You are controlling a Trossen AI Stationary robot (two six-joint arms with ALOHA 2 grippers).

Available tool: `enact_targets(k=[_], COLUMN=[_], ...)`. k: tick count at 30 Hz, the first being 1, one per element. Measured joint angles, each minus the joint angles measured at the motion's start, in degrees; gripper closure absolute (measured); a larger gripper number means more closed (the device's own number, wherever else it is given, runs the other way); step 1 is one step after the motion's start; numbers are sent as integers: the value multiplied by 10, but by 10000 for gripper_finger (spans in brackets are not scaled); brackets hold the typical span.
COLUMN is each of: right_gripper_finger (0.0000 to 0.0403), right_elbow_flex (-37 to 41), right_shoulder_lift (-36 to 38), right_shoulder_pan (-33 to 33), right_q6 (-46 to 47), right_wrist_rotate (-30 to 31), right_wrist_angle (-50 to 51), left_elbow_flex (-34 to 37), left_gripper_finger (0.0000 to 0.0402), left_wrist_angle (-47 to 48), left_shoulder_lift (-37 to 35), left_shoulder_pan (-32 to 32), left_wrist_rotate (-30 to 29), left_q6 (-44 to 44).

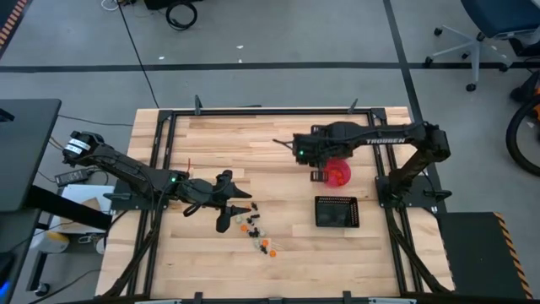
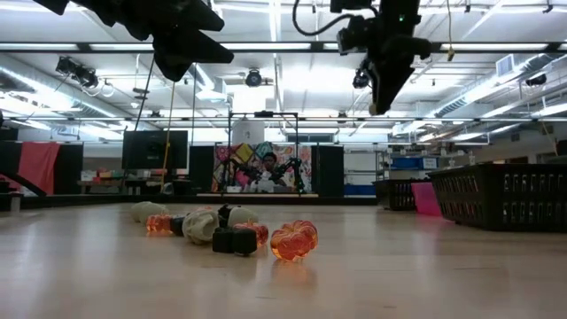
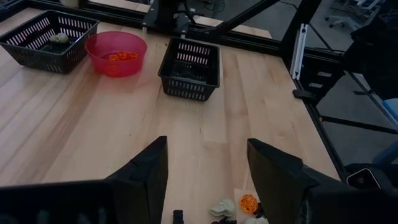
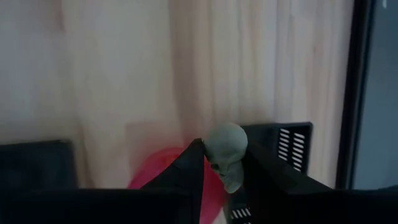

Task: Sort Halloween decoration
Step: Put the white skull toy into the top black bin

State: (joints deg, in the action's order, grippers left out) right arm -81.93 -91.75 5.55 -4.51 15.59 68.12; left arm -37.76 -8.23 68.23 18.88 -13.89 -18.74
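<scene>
Several tiny trinkets (image 1: 253, 230), orange, black and pale cream, lie loose on the wooden table; the low view shows them resting on the tabletop (image 2: 226, 232). My left gripper (image 1: 239, 207) hovers open just left of them, and some show below its fingers in the left wrist view (image 3: 239, 206). My right gripper (image 1: 302, 153) is farther back, high above the table beside the round pink-red bowl (image 1: 338, 172), shut on a pale skull trinket (image 4: 225, 149). In the low view the left gripper (image 2: 182, 53) and the right gripper (image 2: 387, 84) both hang well above the table. My right gripper pinches the pale skull by the sides of its rounded crown (image 4: 219, 167) between its two fingertips, with the narrower face and jaw free between the fingers. The fingers point down from above. The skull is lifted clear, over the pink-red bowl's edge (image 4: 163, 175) and a black mesh tray (image 4: 281, 144).
A black mesh tray (image 1: 336, 211) stands at the near right, with dark pieces inside (image 3: 188, 70). The bowl (image 3: 116, 53) holds orange pieces. A second black tray (image 3: 50, 40), with a pale piece in it, stands beyond the bowl. A black frame borders the table (image 1: 278, 111).
</scene>
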Motion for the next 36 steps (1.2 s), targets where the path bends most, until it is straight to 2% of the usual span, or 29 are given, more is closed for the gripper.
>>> enact_targets(k=[13,28,36], right_gripper_finger=[307,307,307], right_elbow_flex=[0,2,49], right_shoulder_lift=[2,1,1], right_shoulder_pan=[112,228,270], right_q6=[-49,-92,-97], right_wrist_rotate=[-4,-74,-82], right_wrist_angle=[0,-48,-66], left_elbow_flex=[0,0,0], left_gripper_finger=[209,209,209], left_wrist_angle=[-1,0,0], left_shoulder_lift=[0,0,0], left_shoulder_pan=[0,0,0], left_wrist_rotate=[0,0,0], left_q6=[-2,-1,1])
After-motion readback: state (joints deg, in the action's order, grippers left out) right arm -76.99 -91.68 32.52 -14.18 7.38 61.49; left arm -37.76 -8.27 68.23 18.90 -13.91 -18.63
